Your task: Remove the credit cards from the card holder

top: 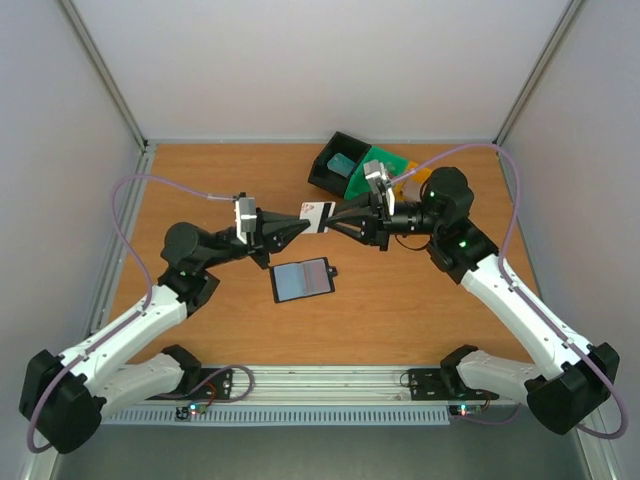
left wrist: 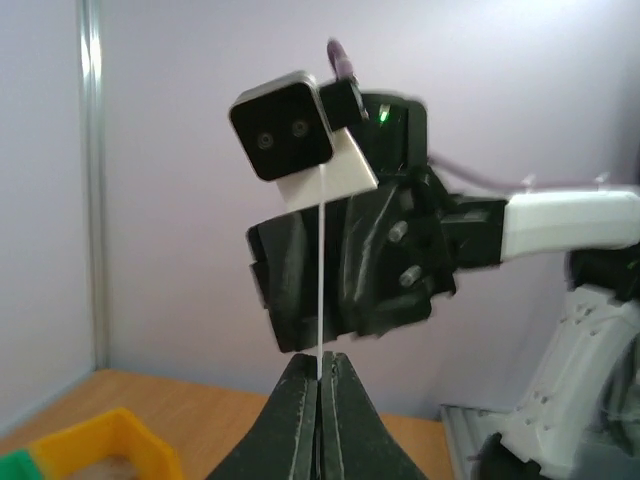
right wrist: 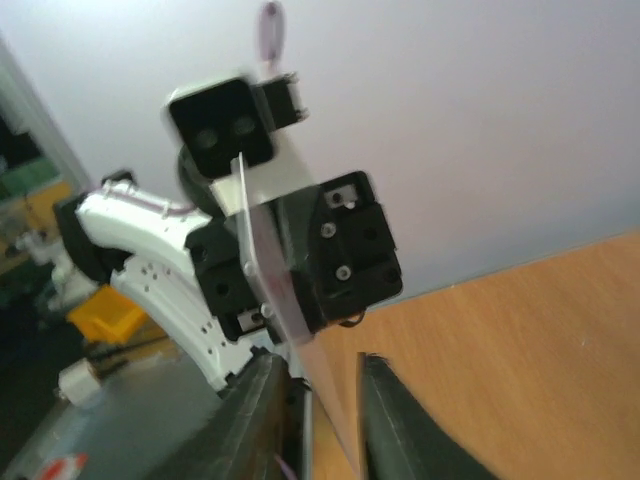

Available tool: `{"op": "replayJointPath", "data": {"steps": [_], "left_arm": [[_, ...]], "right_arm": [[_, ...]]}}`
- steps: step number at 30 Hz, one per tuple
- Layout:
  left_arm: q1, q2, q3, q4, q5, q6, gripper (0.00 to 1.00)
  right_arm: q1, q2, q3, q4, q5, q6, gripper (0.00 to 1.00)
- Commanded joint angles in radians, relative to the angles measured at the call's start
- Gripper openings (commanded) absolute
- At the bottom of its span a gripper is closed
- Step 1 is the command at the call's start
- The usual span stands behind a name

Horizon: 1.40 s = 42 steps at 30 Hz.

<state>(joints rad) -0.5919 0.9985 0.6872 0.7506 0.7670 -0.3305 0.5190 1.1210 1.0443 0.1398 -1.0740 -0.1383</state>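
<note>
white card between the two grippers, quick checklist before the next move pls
1. Left gripper shut on the card: ok, the card's edge is pinched at the tips.
2. Card sits in the right gripper gap: ok.
3. Right gripper closed on the card: not ok, its fingers are apart.
4. Card held in the air, clear of the wallet: ok.
5. Wallet emptied: cannot tell, it lies open but the pockets are too small to read.
6. Teal card lies in the black tray: ok.
</note>
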Motion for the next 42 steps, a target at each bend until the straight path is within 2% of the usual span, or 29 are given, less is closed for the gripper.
{"op": "replayJointPath", "data": {"steps": [1, 2, 3, 4, 6, 8, 10, 13, 15, 17, 20, 25, 31, 32, 33, 34, 35, 36, 38, 39, 42], "left_arm": [[-0.008, -0.045, -0.013, -0.173, -0.116, 0.365, 0.0], [-0.008, -0.051, -0.023, -0.242, -0.178, 0.497, 0.0], [-0.008, -0.049, -0.042, -0.278, -0.252, 0.698, 0.0], [-0.008, -0.033, -0.06, -0.271, -0.336, 0.956, 0.0], [-0.008, 0.019, -0.064, -0.249, -0.504, 1.253, 0.0], [-0.008, 0.025, -0.026, -0.37, -0.555, 1.48, 0.0], [-0.008, -0.01, 0.048, -0.589, -0.518, 1.558, 0.0], [-0.011, -0.015, 0.221, -1.044, -0.435, 1.511, 0.0], [-0.012, 0.005, 0.296, -1.249, -0.394, 1.464, 0.0], [-0.013, 0.013, 0.338, -1.359, -0.342, 1.418, 0.0], [-0.018, 0.001, 0.352, -1.357, -0.27, 1.32, 0.0], [-0.043, 0.001, 0.346, -1.314, -0.246, 1.238, 0.0], [-0.051, -0.001, 0.343, -1.284, -0.238, 1.176, 0.0], [-0.052, -0.002, 0.34, -1.277, -0.239, 1.167, 0.0], [-0.053, -0.002, 0.339, -1.27, -0.239, 1.159, 0.0], [-0.054, -0.003, 0.338, -1.266, -0.235, 1.149, 0.0], [-0.054, -0.004, 0.336, -1.264, -0.231, 1.144, 0.0], [-0.054, -0.006, 0.336, -1.263, -0.218, 1.139, 0.0], [-0.054, -0.013, 0.333, -1.257, -0.195, 1.133, 0.0], [-0.054, -0.019, 0.329, -1.253, -0.18, 1.124, 0.0], [-0.053, -0.053, 0.302, -1.207, -0.16, 1.088, 0.0]], "right_arm": [[0.001, -0.01, 0.129, -0.384, 0.184, -0.174, 0.38], [-0.004, -0.016, 0.152, -0.476, 0.267, -0.204, 0.47], [-0.01, -0.024, 0.168, -0.545, 0.35, -0.209, 0.54], [-0.021, -0.03, 0.178, -0.606, 0.426, -0.199, 0.57], [-0.032, -0.046, 0.206, -0.714, 0.508, -0.214, 0.58], [-0.028, -0.07, 0.221, -0.773, 0.514, -0.285, 0.58], [-0.007, -0.09, 0.24, -0.829, 0.546, -0.42, 0.57], [0.061, -0.064, 0.313, -0.977, 0.622, -0.731, 0.57], [0.104, -0.029, 0.365, -1.079, 0.623, -0.905, 0.6], [0.109, -0.002, 0.377, -1.102, 0.586, -1.009, 0.64], [0.118, 0.019, 0.338, -1.035, 0.498, -1.084, 0.7], [0.177, 0.052, 0.275, -0.843, 0.494, -1.089, 0.76], [0.218, 0.142, 0.294, -0.828, 0.493, -1.09, 0.75], [0.219, 0.148, 0.289, -0.817, 0.491, -1.084, 0.73], [0.22, 0.154, 0.287, -0.807, 0.494, -1.072, 0.66], [0.219, 0.161, 0.289, -0.798, 0.51, -1.054, 0.47], [0.22, 0.169, 0.293, -0.792, 0.522, -1.038, 0.38], [0.219, 0.176, 0.299, -0.791, 0.541, -1.026, 0.24], [0.22, 0.184, 0.309, -0.801, 0.554, -1.016, 0.06], [0.22, 0.182, 0.314, -0.807, 0.563, -1.007, 0.02], [0.214, 0.157, 0.325, -0.826, 0.591, -0.973, 0.01]]}}
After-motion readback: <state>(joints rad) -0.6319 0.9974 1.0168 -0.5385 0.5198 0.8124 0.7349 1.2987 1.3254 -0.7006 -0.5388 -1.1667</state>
